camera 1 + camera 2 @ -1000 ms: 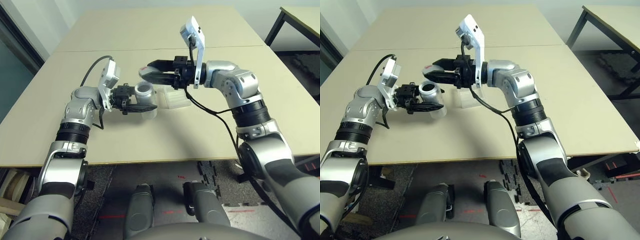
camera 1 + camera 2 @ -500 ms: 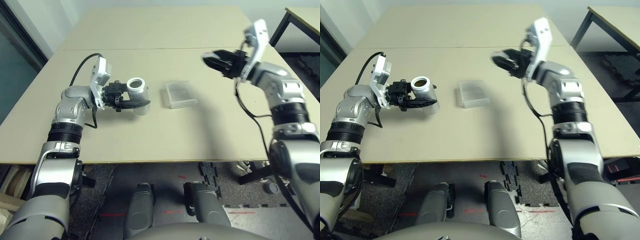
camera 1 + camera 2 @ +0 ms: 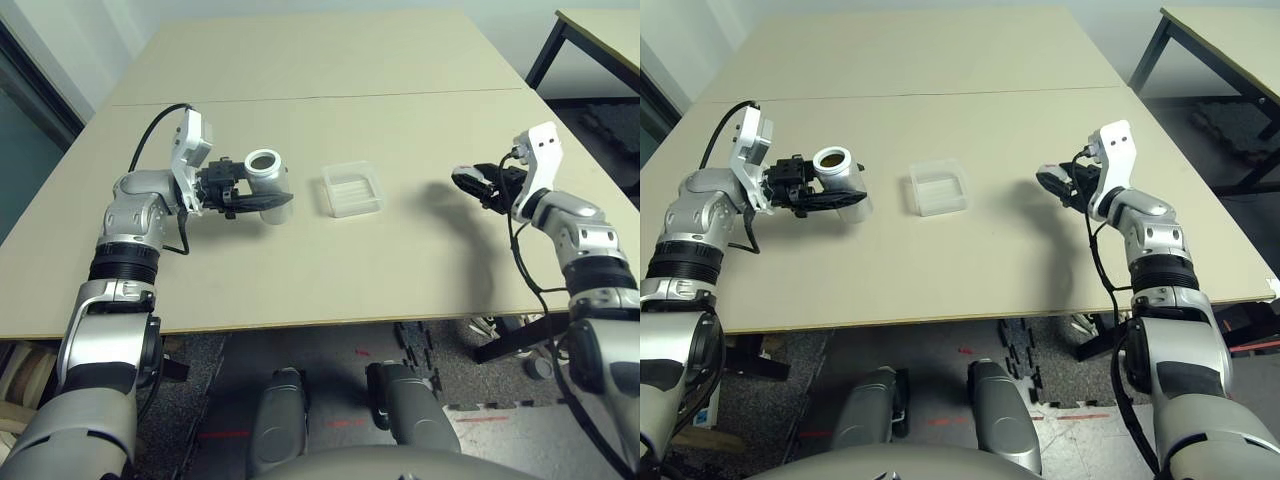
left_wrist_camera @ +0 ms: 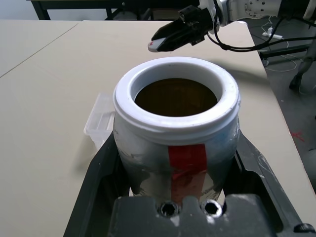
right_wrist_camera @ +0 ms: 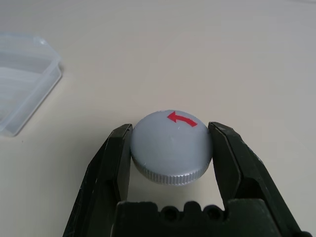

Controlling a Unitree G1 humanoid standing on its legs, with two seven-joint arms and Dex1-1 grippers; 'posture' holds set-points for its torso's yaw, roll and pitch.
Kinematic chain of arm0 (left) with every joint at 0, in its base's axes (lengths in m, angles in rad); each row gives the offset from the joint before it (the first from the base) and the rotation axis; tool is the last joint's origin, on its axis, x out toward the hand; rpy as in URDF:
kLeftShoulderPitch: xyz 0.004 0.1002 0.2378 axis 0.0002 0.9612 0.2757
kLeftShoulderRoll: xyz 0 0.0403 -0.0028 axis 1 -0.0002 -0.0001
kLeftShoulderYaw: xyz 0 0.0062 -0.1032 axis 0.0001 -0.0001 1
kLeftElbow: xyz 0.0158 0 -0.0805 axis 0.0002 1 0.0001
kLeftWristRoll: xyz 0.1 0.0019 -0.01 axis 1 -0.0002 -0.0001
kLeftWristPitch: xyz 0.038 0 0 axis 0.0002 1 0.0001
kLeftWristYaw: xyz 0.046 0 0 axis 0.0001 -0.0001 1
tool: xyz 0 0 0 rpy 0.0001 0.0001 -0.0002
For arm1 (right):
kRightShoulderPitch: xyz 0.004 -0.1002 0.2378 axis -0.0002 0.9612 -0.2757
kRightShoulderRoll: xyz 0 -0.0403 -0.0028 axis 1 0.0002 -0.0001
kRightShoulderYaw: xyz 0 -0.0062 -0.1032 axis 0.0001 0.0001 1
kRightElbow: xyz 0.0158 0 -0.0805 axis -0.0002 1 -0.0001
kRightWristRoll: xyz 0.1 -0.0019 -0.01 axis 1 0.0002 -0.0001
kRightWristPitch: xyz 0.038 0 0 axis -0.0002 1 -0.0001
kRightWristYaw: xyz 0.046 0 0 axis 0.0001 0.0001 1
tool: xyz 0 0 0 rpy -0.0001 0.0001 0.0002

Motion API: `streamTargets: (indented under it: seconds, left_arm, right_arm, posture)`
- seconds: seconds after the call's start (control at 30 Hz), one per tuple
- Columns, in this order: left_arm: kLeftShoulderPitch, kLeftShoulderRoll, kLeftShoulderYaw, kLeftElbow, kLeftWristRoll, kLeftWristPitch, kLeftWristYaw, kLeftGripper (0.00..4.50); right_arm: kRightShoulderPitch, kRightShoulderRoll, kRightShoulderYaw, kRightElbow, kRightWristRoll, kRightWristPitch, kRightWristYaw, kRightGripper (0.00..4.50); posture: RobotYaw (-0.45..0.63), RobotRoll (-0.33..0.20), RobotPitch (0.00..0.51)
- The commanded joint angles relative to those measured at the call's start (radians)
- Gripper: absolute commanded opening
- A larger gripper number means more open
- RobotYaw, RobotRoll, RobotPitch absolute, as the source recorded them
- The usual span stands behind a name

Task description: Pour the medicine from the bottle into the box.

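My left gripper (image 3: pixel 272 205) is shut on the bottle (image 3: pixel 266 172), a silvery cylinder with a red mark, and holds it upright at the table's left. Its white mouth is uncapped. The inside (image 4: pixel 175 97) looks dark brown; I cannot make out single pills of medicine. The clear plastic box (image 3: pixel 352 187) lies flat at the table's middle, right of the bottle and apart from it. My right gripper (image 3: pixel 470 183) is low over the table at the right, shut on the grey round cap (image 5: pixel 171 145) with a red arrow.
The beige table (image 3: pixel 330 270) has bare room between the box and my right gripper and along its front edge. A second table top (image 3: pixel 300 50) joins it behind. Another table's corner (image 3: pixel 600 30) stands at the far right.
My right arm has swung from the bottle's mouth to the right and come down near the table, carrying the cap. My left gripper has drawn the bottle slightly to the left.
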Motion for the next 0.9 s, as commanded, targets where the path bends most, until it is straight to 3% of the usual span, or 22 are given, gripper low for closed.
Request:
streamTargets:
  seconds: [0.03,0.37,0.57,0.73,0.9]
  left_arm:
    - [-0.009,0.007,0.000,0.012,0.014,-0.010,-0.012,2.64]
    - [-0.002,0.008,0.001,0.014,0.017,-0.017,-0.011,2.64]
    - [-0.009,0.005,0.003,0.019,0.026,-0.032,-0.003,2.64]
    - [-0.038,-0.011,-0.005,0.039,0.058,-0.083,0.037,2.64]
    - [-0.116,-0.041,-0.035,0.140,0.169,-0.211,0.168,2.64]
  right_arm:
    - [0.000,0.005,0.031,0.029,-0.033,-0.005,0.018,2.58]
    - [-0.026,0.001,0.097,0.113,-0.101,-0.006,0.070,2.58]
    - [-0.034,-0.014,0.124,0.097,-0.123,0.005,0.128,4.50]
    - [-0.049,-0.037,0.126,-0.027,-0.090,0.072,0.253,4.50]
    - [-0.057,-0.051,0.134,-0.235,-0.038,0.193,0.359,4.50]
  posture:
    - [-0.06,0.000,0.109]
    - [-0.06,0.000,0.110]
    - [-0.06,0.000,0.106]
    - [-0.06,0.000,0.104]
    - [-0.08,0.000,0.108]
